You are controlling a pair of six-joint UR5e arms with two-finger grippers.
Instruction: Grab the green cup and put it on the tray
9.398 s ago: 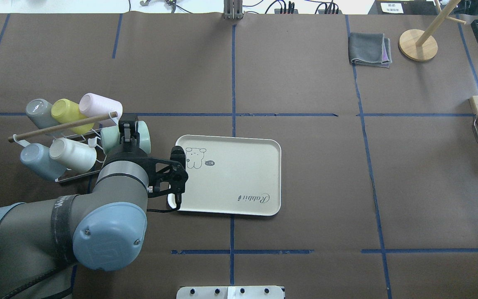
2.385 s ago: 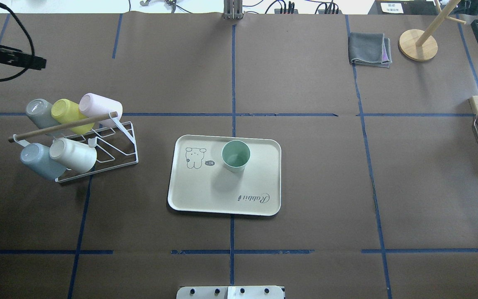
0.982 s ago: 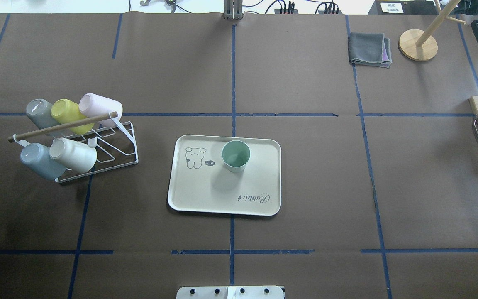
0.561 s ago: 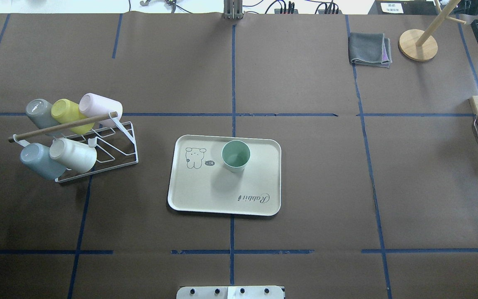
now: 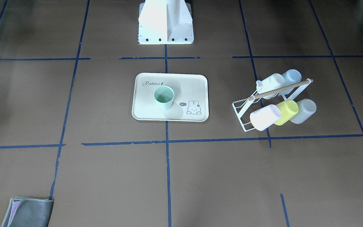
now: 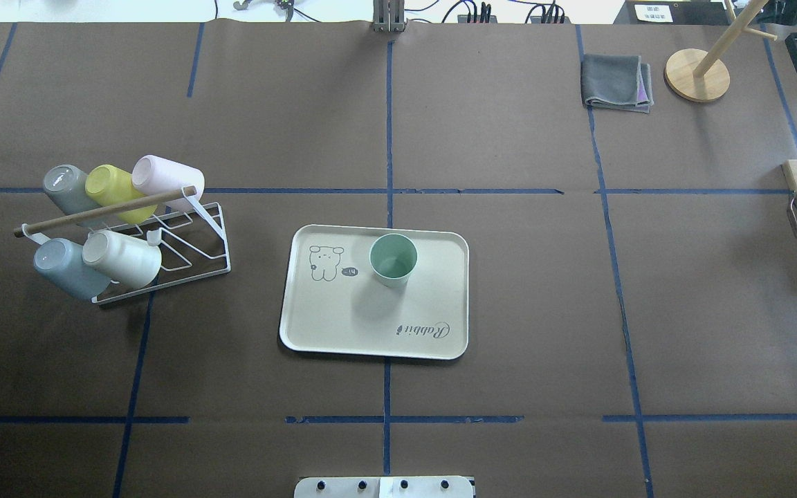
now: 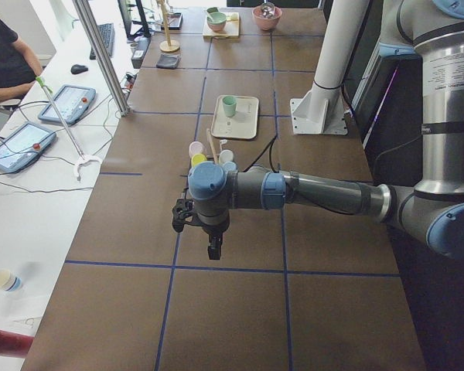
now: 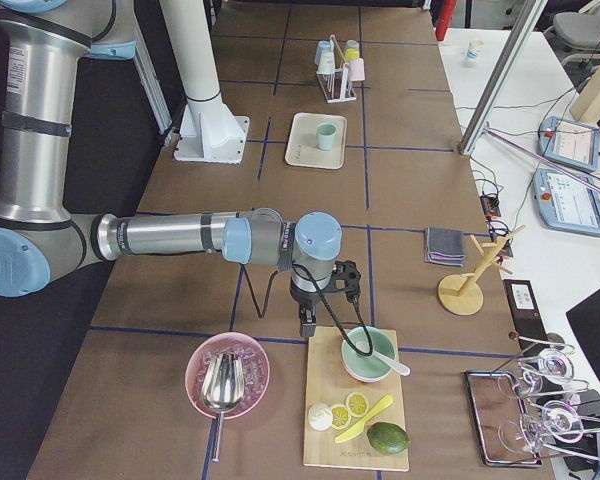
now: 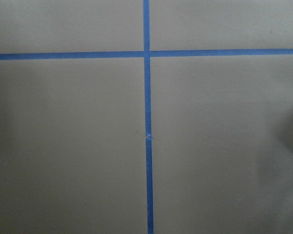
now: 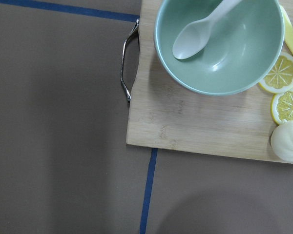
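Note:
The green cup stands upright, mouth up, on the cream tray, near its far edge beside the bunny drawing. It also shows in the front view on the tray. Neither gripper shows in the overhead or front view. The left gripper hangs over bare table, far from the tray, at the table's left end. The right gripper hangs at the right end by a wooden board. I cannot tell whether either is open or shut. Nothing touches the cup.
A white wire rack left of the tray holds several cups lying on their sides. A grey cloth and a wooden stand sit at the far right. The wooden board carries a green bowl and lemon slices.
The left gripper was at the green cup on the rack; the cup now stands on the tray and the arm has left the overhead view. Only the left arm moved, slowly, in the last second.

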